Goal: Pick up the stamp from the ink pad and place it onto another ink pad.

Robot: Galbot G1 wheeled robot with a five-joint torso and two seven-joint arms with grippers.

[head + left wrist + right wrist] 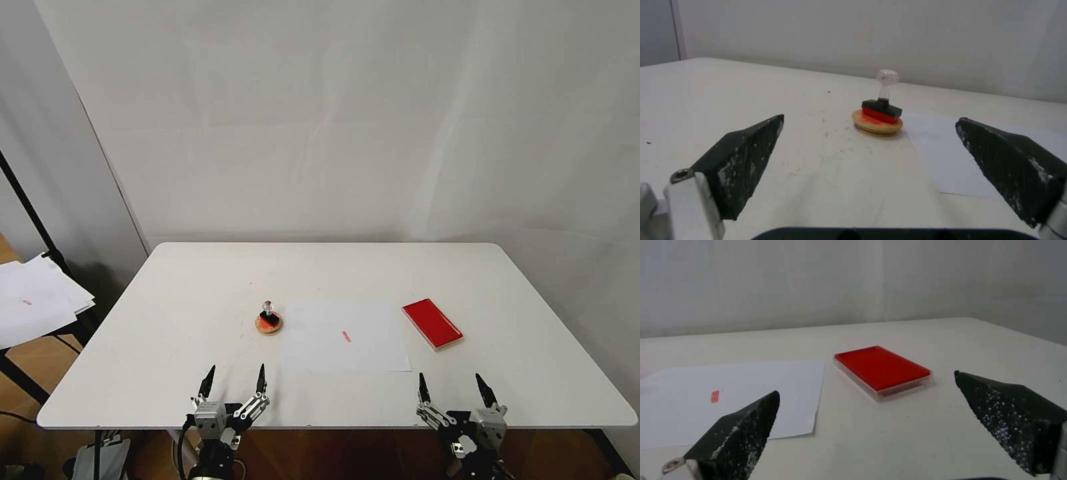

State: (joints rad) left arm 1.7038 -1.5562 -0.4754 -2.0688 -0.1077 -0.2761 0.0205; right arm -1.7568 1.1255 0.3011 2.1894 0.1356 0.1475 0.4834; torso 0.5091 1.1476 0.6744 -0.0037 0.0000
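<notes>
From the head camera the whole white matte table is laid out: the small stamp with a black block base and a clear ball-shaped knob stands upright on the small round tan-rimmed pad with an orange-red centre, left of a white paper sheet that carries a small red mark; the flat bright red rectangular pad with a pale rim lies just beyond the sheet's right edge, bare on top; the left wrist camera adds what the head view cannot resolve, a red layer under the stamp's black block and faint scuffs on the table around the round pad; the right wrist camera shows the rectangular pad as a glossy red slab in a clear, pale tray (its long side angled to the paper's edge); the left gripper hovers at the near table edge with its dark, speckled, wedge-shaped fingers spread wide and empty, the stamp straight ahead of them and well apart; the right gripper sits likewise at the near edge, fingers parted and holding nothing, the red rectangular pad ahead of it.
</notes>
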